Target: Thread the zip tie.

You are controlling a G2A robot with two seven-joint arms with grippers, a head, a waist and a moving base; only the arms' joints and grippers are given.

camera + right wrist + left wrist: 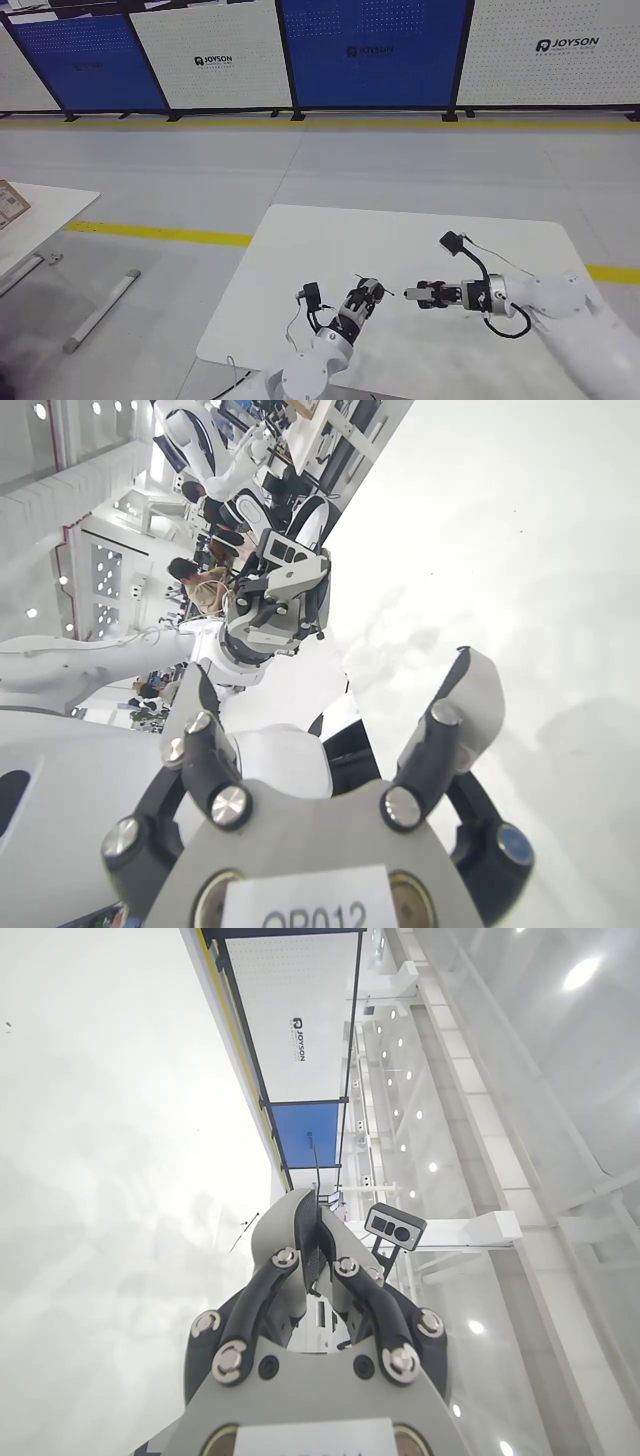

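My left gripper [315,1198] is shut on a thin black zip tie [316,1168], whose free end sticks out past the fingertips. In the top view the left gripper [370,291] hovers over the front middle of the white table [300,260], with the zip tie [386,291] pointing toward the right gripper [418,293] a short gap away. My right gripper [335,695] stands open with nothing between its fingers. It faces the left gripper [305,605] across the gap.
The table's front edge lies well below both grippers. A second table [40,210] stands at the far left, and a grey bar [100,310] lies on the floor beside it. Blue and white partition panels [370,50] line the back.
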